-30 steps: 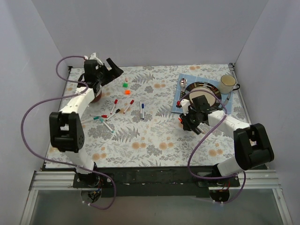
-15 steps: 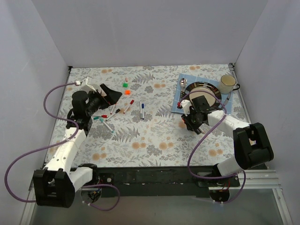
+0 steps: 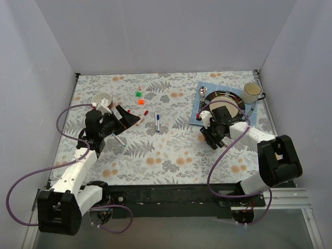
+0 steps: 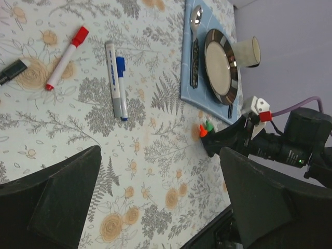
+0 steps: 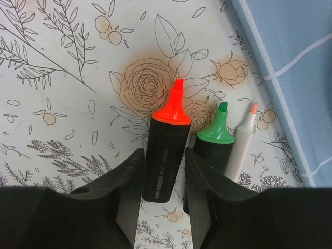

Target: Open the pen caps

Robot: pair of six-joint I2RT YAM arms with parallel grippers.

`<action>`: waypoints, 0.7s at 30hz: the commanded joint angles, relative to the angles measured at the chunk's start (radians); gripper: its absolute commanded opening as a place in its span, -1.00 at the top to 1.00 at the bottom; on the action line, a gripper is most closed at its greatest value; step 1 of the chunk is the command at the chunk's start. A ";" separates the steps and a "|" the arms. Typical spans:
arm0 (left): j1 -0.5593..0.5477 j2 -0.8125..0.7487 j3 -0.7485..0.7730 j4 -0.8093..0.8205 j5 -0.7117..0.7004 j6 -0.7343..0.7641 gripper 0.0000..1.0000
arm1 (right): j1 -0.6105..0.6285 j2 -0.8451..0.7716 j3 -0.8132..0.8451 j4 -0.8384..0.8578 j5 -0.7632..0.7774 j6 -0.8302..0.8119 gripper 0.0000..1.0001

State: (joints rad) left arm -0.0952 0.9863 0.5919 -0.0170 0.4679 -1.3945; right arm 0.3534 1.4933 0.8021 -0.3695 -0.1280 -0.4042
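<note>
Right pincer stands part open around our uncapped black-barrelled orange highlighter.
Our left pincer hangs wide apart over the floral surface; the small green cap and orange cap lie loose beyond it.

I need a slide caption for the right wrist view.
The right gripper stands part open around an uncapped orange highlighter; an uncapped green highlighter and a white pen lie beside it.

Left arm extends from its base along the left side, forearm low, wrist turned rightward. Left gripper sits level above the table, jaws spread wide, nothing between them. Right arm is folded, elbow raised at the right, forearm reaching left. Right gripper is angled downward, fingers part open on either side of an orange-tipped pen.
</note>
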 commanded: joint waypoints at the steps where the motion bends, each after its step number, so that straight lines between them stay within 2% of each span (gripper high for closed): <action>1: -0.064 0.021 0.023 -0.057 -0.066 -0.003 -0.96 | -0.004 0.005 -0.001 -0.014 0.011 -0.013 0.11; 7: -0.187 0.096 0.083 -0.109 -0.234 0.052 -0.96 | -0.004 -0.047 0.008 -0.025 -0.024 -0.022 0.12; 9: -0.210 0.167 0.135 -0.139 -0.284 0.121 -0.96 | -0.004 -0.064 0.011 -0.029 -0.041 -0.039 0.11; 14: -0.215 0.328 0.287 -0.207 -0.299 0.304 -0.72 | -0.005 -0.133 0.014 -0.037 -0.113 -0.073 0.10; 18: -0.216 0.499 0.428 -0.254 -0.317 0.463 -0.66 | -0.005 -0.177 0.013 -0.042 -0.176 -0.100 0.10; 21: -0.218 0.607 0.561 -0.326 -0.324 0.572 -0.48 | -0.005 -0.206 0.009 -0.045 -0.214 -0.111 0.10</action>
State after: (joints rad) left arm -0.3077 1.4998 1.0218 -0.2501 0.1814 -1.0195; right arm 0.3534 1.3308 0.8021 -0.4023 -0.2565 -0.4778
